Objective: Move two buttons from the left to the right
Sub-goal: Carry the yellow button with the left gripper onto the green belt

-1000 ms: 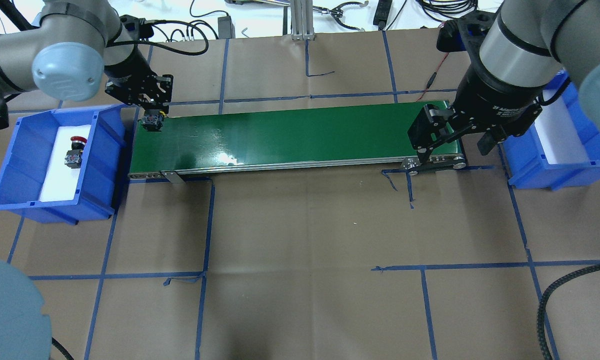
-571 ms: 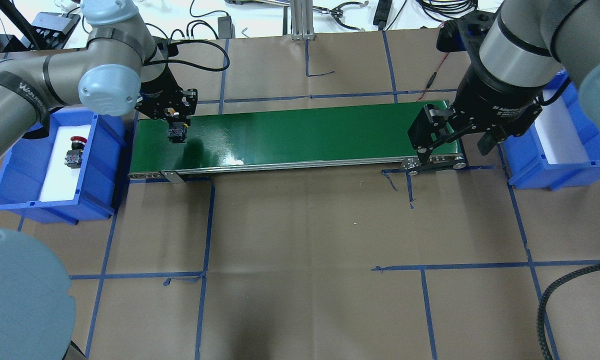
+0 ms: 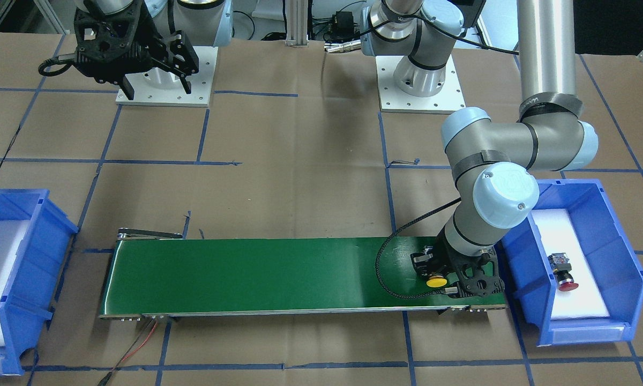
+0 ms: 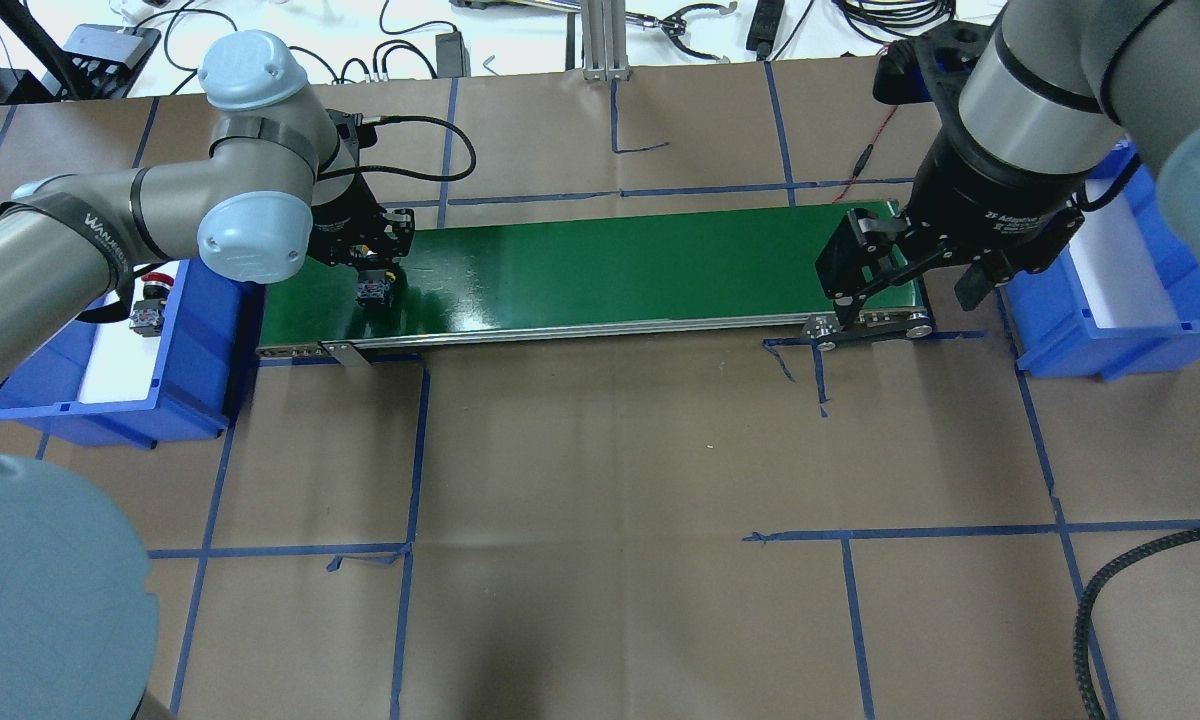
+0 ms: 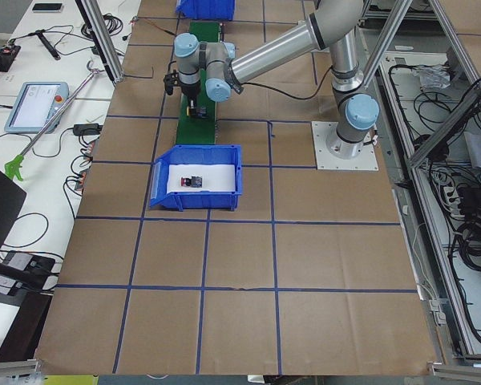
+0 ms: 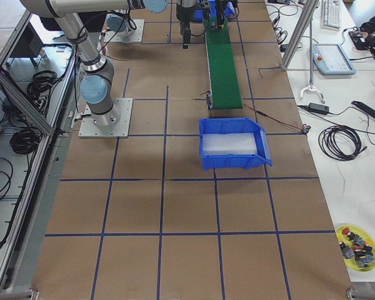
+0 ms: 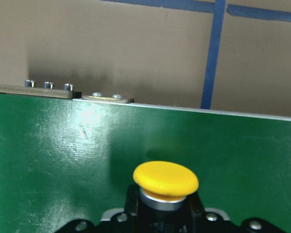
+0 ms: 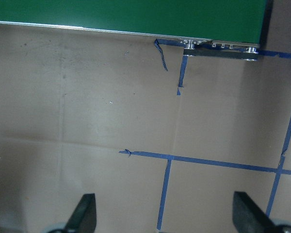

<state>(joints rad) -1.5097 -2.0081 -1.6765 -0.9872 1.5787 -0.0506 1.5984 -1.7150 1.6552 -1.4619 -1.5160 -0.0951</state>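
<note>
My left gripper is shut on the yellow button, gripping its black body with the cap facing out. It holds the button low over the left end of the green conveyor belt; I cannot tell whether it touches. The yellow cap shows in the front view and in the left wrist view. The red button lies on white foam in the left blue bin, partly behind my left arm. My right gripper is open and empty above the bare table on the near side of the belt.
The right blue bin, lined with white foam, stands past the belt's right end, close to my right wrist. Cables lie along the table's far edge, and a red wire runs to the belt. Blue tape lines cross the brown table cover.
My left gripper has carried the yellow button from the belt's far left corner to the right and toward the belt's near edge. My right arm has not moved.
</note>
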